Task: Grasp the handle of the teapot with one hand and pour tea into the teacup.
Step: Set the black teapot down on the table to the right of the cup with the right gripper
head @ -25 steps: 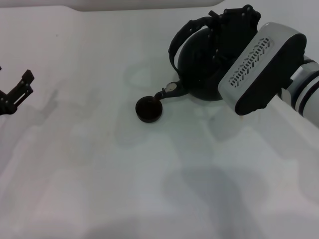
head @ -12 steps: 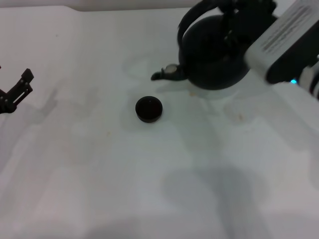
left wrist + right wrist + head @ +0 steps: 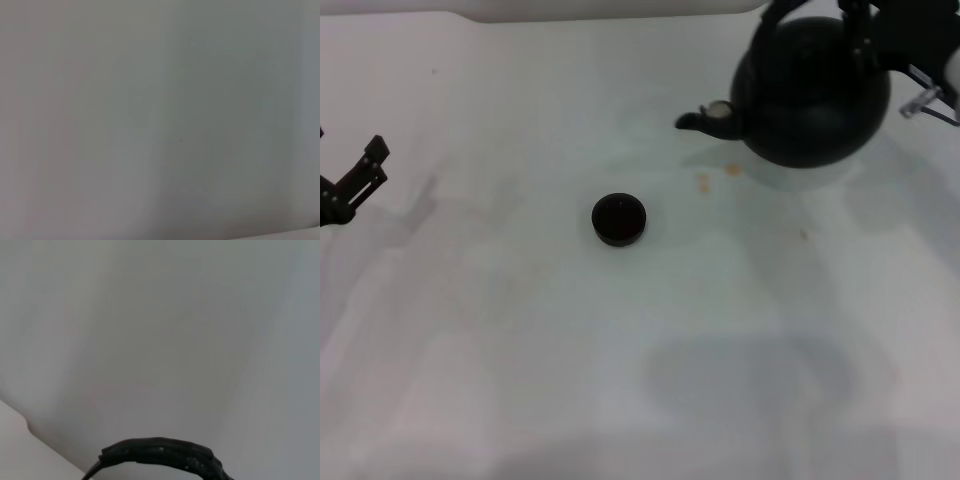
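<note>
The matte-black teapot [image 3: 810, 95] is upright at the far right of the table, its short spout [image 3: 705, 120] pointing left. Only the left foot of its arched handle [image 3: 772, 14] shows in the head view; the top is cut off. My right gripper [image 3: 868, 25] sits over the pot's top at the picture's edge, shut on the handle. The right wrist view shows a black arc of the handle [image 3: 160, 452]. The small dark teacup [image 3: 619, 219] stands alone mid-table, well left of and nearer than the spout. My left gripper [image 3: 370, 165] is parked open at the far left.
A few small brownish drops [image 3: 703, 182] lie on the white table [image 3: 620, 350] between cup and teapot, with another [image 3: 804, 235] further right. A white ledge [image 3: 610, 8] runs along the back edge. The left wrist view shows only bare surface.
A second ago the teapot was tilted with its spout over the teacup. It has since been righted and carried right and back, away from the cup, with the right arm. Left arm unmoved.
</note>
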{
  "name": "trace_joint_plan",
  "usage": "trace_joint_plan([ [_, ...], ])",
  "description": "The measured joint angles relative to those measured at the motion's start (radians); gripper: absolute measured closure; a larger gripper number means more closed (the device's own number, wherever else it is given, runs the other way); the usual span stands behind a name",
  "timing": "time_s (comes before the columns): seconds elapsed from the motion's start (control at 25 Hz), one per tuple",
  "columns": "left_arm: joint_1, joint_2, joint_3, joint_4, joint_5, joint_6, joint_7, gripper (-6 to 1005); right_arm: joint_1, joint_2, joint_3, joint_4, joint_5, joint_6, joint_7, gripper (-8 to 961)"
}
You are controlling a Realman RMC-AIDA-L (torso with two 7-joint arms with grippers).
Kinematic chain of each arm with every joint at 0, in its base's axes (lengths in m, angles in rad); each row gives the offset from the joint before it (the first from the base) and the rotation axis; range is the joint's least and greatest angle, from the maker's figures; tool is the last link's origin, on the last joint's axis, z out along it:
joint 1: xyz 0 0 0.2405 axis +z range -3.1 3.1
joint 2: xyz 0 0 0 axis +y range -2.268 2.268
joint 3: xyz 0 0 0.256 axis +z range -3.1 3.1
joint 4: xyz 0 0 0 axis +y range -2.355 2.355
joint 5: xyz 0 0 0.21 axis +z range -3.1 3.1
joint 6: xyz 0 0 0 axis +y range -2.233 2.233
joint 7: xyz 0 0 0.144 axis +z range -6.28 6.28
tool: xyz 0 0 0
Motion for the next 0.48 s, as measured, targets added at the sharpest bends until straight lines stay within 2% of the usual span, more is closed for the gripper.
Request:
trace_joint_plan([
  [0.28, -0.006, -0.002, 0.0, 0.0, 0.0, 0.003, 0.0, 139, 0.01, 0.001, 0.115, -0.132, 0.054, 0.177, -0.023, 847],
  [0.48, -0.007, -0.004, 0.0, 0.0, 0.0, 0.003, 0.001, 139, 0.026, 0.0, 0.156, -0.206, 0.099, 0.258, -0.067, 847],
])
